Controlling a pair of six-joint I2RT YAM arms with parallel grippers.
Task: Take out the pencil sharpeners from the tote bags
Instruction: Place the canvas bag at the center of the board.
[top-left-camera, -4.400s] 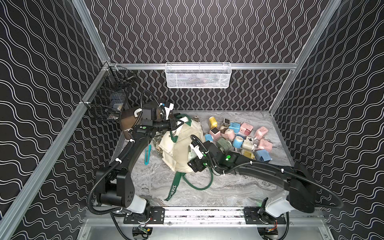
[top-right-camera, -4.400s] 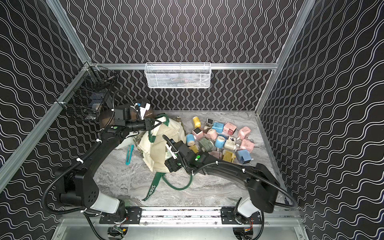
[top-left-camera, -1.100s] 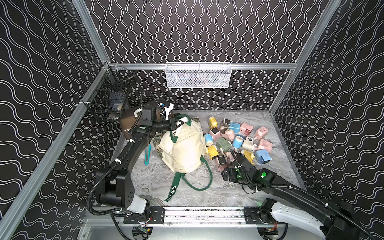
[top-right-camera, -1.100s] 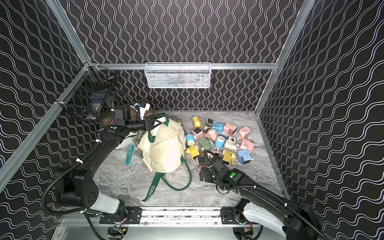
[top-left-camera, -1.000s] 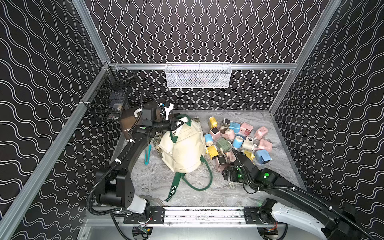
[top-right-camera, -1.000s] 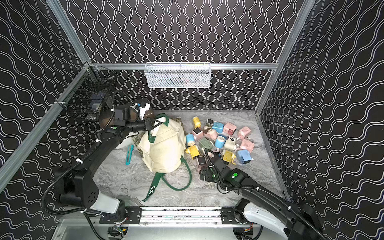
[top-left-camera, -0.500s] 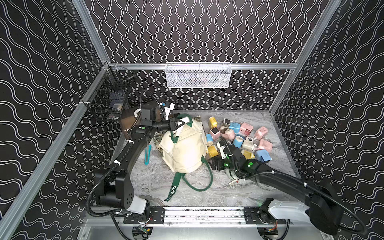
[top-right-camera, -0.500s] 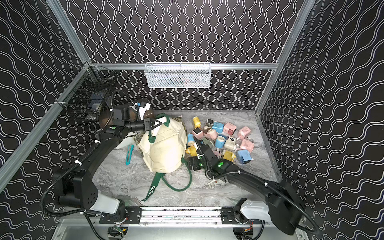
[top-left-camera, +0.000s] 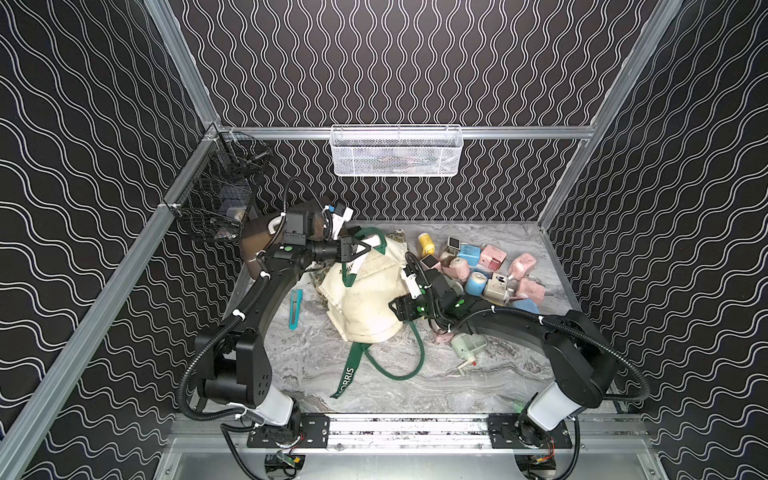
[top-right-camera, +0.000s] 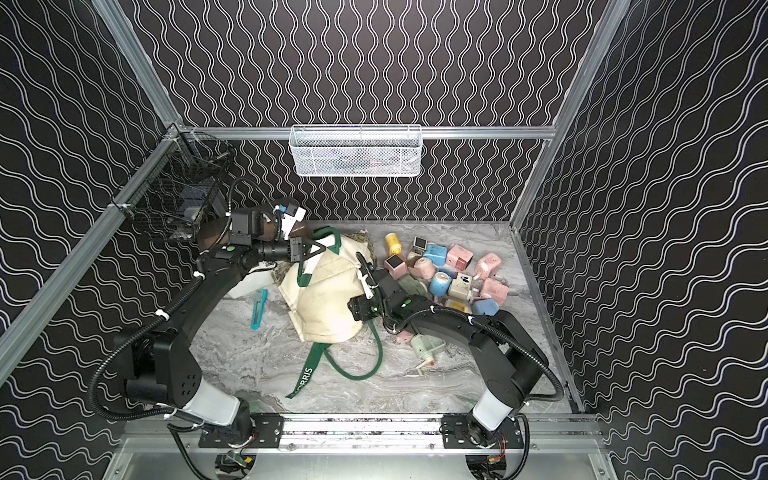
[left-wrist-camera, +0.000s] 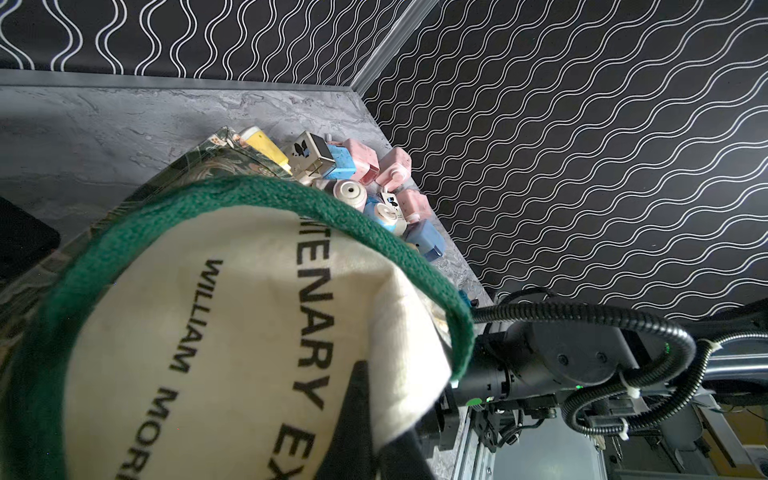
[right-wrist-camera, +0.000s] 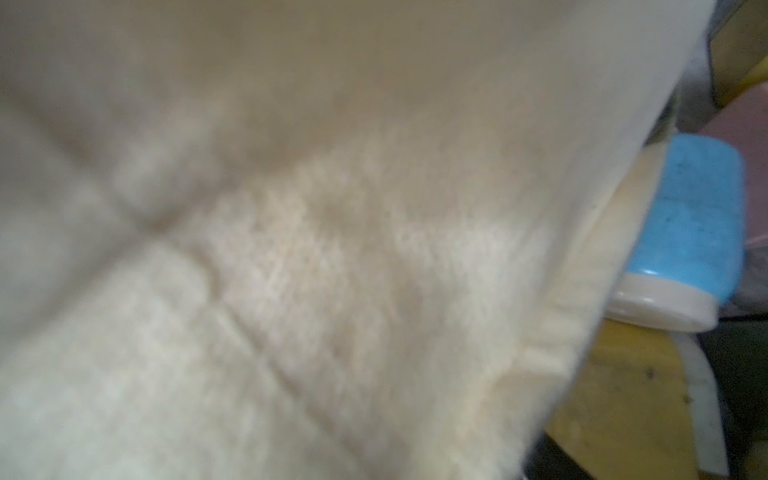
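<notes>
Firmly pressed together, the left gripper (top-left-camera: 358, 249) pinches canvas and green strap at the bag's (top-left-camera: 365, 307) far end. It holds that end raised, probably so the other arm can work at it. The right gripper (top-left-camera: 397, 308) sits against the bag's right side, and canvas fills its wrist view, so I cannot tell whether its jaws are spread. Many sharpeners (top-left-camera: 484, 272) lie piled just right of the bag, already out. Any inside are hidden. A teal tool (top-left-camera: 295, 309) lies left of the bag.

Looks like a robotics lab test cell tbh: aluminium frame (top-left-camera: 519, 132), black wavy-print walls (top-left-camera: 395, 62), 2 robot arms (top-left-camera: 266, 299) bolted to a front rail (top-left-camera: 407, 426), marble-look tabletop (top-left-camera: 316, 357), mesh basket (top-left-camera: 397, 151) hung on it.
</notes>
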